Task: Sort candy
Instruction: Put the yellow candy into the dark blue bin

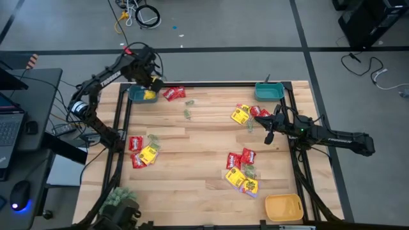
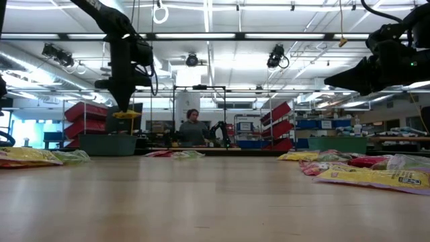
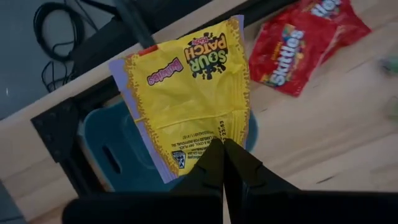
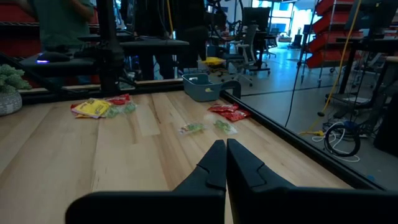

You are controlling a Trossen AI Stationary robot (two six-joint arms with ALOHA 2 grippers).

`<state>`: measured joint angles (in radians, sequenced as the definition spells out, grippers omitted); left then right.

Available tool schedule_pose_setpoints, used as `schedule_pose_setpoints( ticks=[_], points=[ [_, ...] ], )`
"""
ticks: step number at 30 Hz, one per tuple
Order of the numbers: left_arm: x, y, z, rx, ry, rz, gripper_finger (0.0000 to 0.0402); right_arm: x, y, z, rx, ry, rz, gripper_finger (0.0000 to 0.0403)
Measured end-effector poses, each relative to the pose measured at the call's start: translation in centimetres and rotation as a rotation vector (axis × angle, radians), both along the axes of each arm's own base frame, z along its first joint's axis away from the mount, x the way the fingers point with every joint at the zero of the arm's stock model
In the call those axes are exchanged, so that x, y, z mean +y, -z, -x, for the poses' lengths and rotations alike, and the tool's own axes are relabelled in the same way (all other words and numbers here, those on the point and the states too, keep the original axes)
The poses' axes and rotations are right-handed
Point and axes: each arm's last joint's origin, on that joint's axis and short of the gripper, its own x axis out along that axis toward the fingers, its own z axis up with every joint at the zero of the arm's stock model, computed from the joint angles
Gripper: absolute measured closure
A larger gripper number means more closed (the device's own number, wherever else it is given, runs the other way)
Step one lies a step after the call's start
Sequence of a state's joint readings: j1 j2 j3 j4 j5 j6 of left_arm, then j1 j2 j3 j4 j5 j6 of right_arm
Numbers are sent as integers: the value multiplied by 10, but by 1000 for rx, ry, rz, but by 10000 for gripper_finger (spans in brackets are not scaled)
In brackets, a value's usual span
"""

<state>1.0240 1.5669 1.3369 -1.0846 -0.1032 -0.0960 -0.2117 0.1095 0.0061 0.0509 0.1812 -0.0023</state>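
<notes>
Holding a yellow candy packet (image 3: 186,99) by one edge, my left end effector (image 1: 152,82) is hanging over the teal bin (image 1: 137,96) at the far left corner of the worktop (image 1: 204,147); its fingers are pressed together on the wrapper, and the packet is dangling just above the bin's opening. A red packet (image 1: 174,93) is lying on the wood just right of that bin. My right end effector (image 1: 269,137) is waiting above the right side of the worktop with its fingers pressed together and pinching nothing. I am seeing the rest of the candy lying in loose groups: red and yellow packets with pale green ones at the left (image 1: 143,151), a cluster just beside the right end effector (image 1: 246,115), another nearer me at right of centre (image 1: 243,171), and a few pale green ones (image 1: 188,108) in the far middle. A second teal bin (image 1: 269,92) is sitting at the far right and a yellow-orange bin (image 1: 283,207) at the near right.
</notes>
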Motion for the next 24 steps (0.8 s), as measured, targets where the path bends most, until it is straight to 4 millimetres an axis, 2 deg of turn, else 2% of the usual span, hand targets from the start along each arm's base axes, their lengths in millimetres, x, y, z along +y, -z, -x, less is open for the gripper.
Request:
schedule_pose_setpoints(
  ticks=[9, 13, 17, 24],
  points=[
    [3, 1, 1, -54, -25, -13, 401, 0, 0, 0, 0, 0, 0, 403],
    [0, 11, -6, -144, 11, 12, 401, 0, 0, 0, 0, 0, 0, 403],
    [-4, 23, -7, -108, 24, 22, 401, 0, 0, 0, 0, 0, 0, 403],
    [-13, 24, 12, -78, -46, -9, 402, 0, 0, 0, 0, 0, 0, 403]
  ],
)
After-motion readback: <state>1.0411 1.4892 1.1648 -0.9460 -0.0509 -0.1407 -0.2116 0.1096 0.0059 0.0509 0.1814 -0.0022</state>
